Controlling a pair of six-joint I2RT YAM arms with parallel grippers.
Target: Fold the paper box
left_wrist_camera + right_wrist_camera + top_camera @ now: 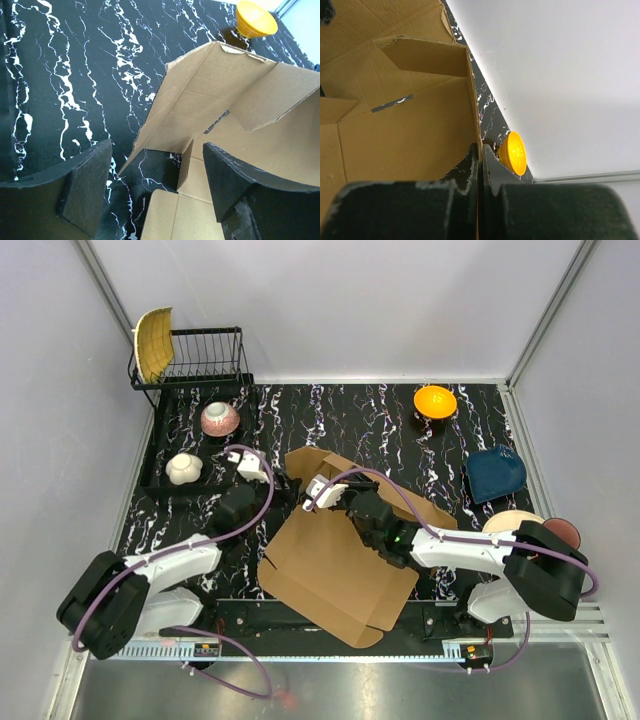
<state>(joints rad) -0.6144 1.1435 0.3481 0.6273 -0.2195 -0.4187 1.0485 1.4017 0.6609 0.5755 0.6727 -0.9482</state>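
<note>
The plain brown corrugated cardboard box (335, 560) lies half-folded on the black marbled counter (400, 430), well apart from the orange bowl (435, 400). Light, stiff and hinging at its creases, it likely suits edge grips. The right tool (481, 150), arm stretched low, pinches the raised wall towards the bowl. The left tool (156, 150) hangs released at the edge farther from the bowl.

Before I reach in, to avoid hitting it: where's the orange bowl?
In the top view, the orange bowl sits far right on the mat, beyond the paper box.
</note>
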